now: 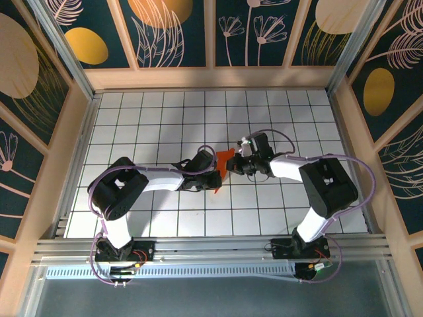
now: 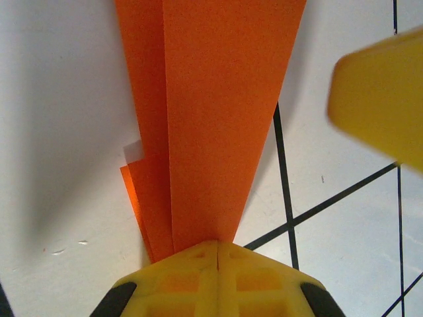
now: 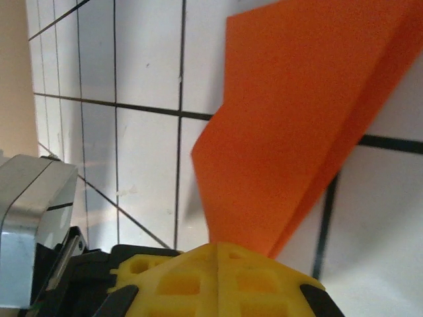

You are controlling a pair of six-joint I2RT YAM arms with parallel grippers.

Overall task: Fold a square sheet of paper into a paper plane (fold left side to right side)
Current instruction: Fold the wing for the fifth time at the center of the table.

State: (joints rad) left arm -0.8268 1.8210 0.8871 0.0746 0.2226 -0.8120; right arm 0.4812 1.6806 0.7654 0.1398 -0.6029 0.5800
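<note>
Grip detail: my left pincer [image 2: 218, 247] and right pincer [image 3: 218, 246] each clamp one edge of the folded orange paper [image 2: 218, 112]; wide tiled table [image 1: 165, 112] on all sides.

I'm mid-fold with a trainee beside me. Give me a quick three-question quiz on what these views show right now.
1. True or false: the left tool is shut on the orange paper.
2. Pick one. The right tool is: A) open above the table, B) shut on the orange paper, C) pressed against a side wall.
3. Fill the gap: the table under the arms is white with ____ grid lines.

Key: 1 true; 2 B; 3 black.
</note>
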